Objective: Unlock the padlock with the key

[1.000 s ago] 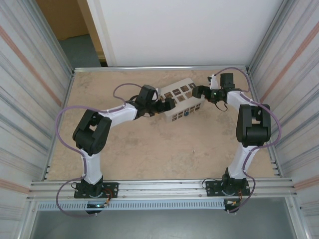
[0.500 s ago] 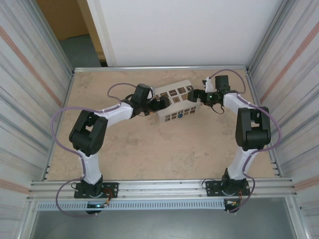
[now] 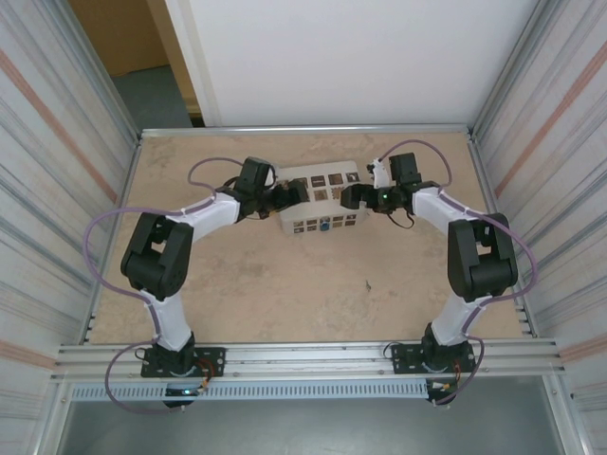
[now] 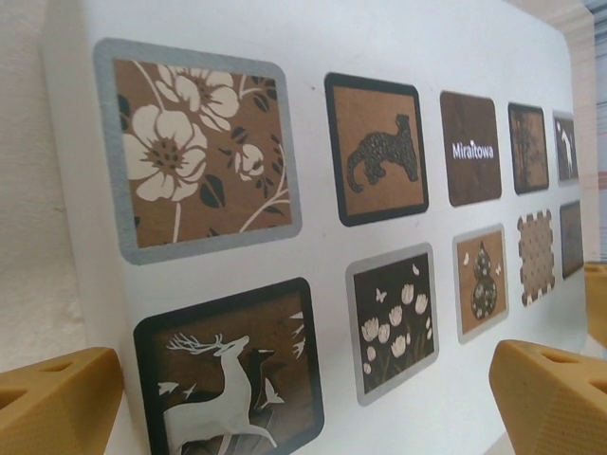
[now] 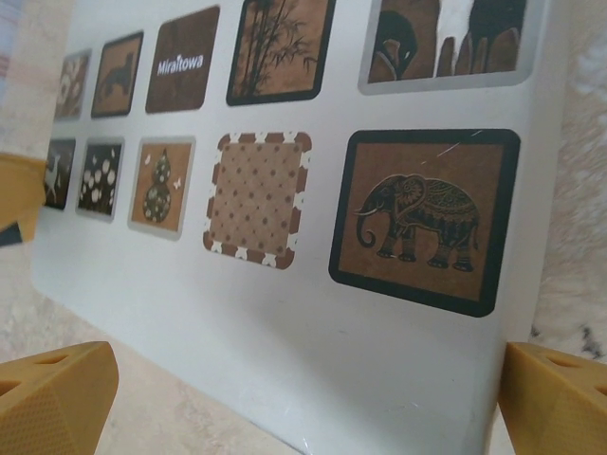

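Observation:
A white box (image 3: 318,201) printed with brown picture tiles lies at the middle back of the table. A small blue item (image 3: 324,225) sits on its front wall; it is too small to tell whether it is the padlock. The key is out of view. My left gripper (image 3: 290,193) is at the box's left end and my right gripper (image 3: 349,196) at its right end. In the left wrist view the yellow fingers (image 4: 57,398) stand wide apart with the lid (image 4: 313,123) between them, gripper (image 4: 303,408) open. The right gripper (image 5: 303,398) likewise straddles the lid (image 5: 285,313), open.
The beige tabletop (image 3: 285,284) spreads out in front of the box. Corrugated metal walls (image 3: 57,190) close in both sides, and a white panel (image 3: 332,57) stands behind. An aluminium rail (image 3: 303,355) runs along the near edge by the arm bases.
Both arms have swung left and the box has moved left with them, turning from a slanted pose to nearly square with the table's back edge.

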